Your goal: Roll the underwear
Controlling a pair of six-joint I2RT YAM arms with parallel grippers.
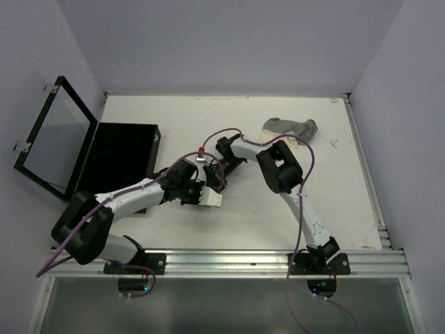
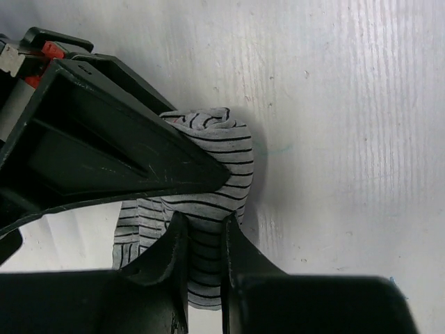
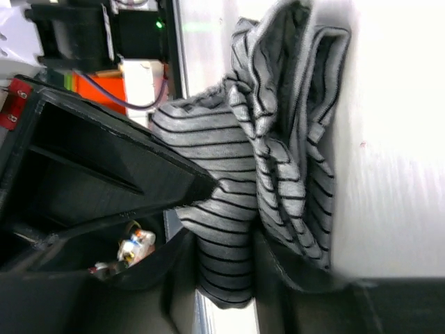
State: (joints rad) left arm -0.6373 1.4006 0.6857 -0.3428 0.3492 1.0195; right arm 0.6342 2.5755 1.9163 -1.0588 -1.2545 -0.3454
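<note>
**2 grippers at 1 striped piece at mid-table**

We see the left gripper (image 1: 206, 195) and the right gripper (image 1: 220, 177) meeting near the middle of the table (image 1: 257, 223), their tips close together. From above, the arms cover what lies between them, so in that view we cannot make out the cloth. The 2 wrist views show it.

In the left wrist view the striped underwear (image 2: 226, 149) (grey with thin dark lines) lies bunched on the white surface. The left gripper's fingers (image 2: 139, 153) are closed on a fold of it. Both fingers come up from the bottom edge of the view, and the right gripper reaches in above them.

In the right wrist view cloth of the same pattern is crumpled into thick folds against the table. A band of it runs down between the right gripper's fingers (image 3: 125, 181), which are opening.

A 2nd piece, the grey underwear (image 1: 292, 127), lies loose near the far edge, right of centre and well apart from both grippers.

The box (image 1: 125, 156) sits at the left side of the table. Its lid (image 1: 54, 136) is swung open and tilted up on the box's left.
</note>
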